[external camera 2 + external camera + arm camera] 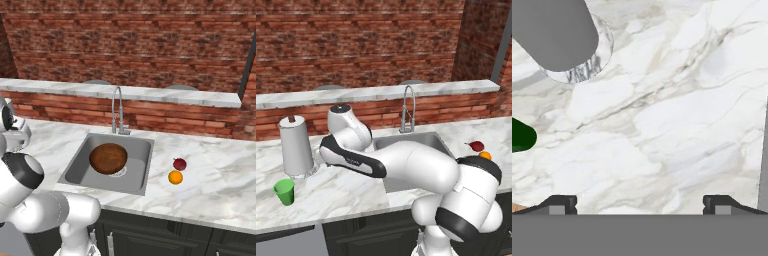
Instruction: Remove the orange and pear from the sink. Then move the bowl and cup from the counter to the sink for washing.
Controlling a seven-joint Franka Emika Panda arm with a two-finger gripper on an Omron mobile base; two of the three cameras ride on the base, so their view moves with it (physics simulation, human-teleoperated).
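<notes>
On the marble counter [346, 192] beside the sink [80, 172], jaws of the gripper [640, 202] spread wide over bare stone, empty, with the green cup [284, 192] upright well off to one side, at the hand view's left edge.

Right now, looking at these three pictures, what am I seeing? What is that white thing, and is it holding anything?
The white thing is a robot arm on a driving base in a simulated kitchen. Two pictures come from cameras behind it, left and right; the third looks along its hand at the marble. The bowl sits in the sink. The orange and pear lie on the counter to its right. The cup stands near a paper towel roll. The gripper is open, holding nothing.
</notes>
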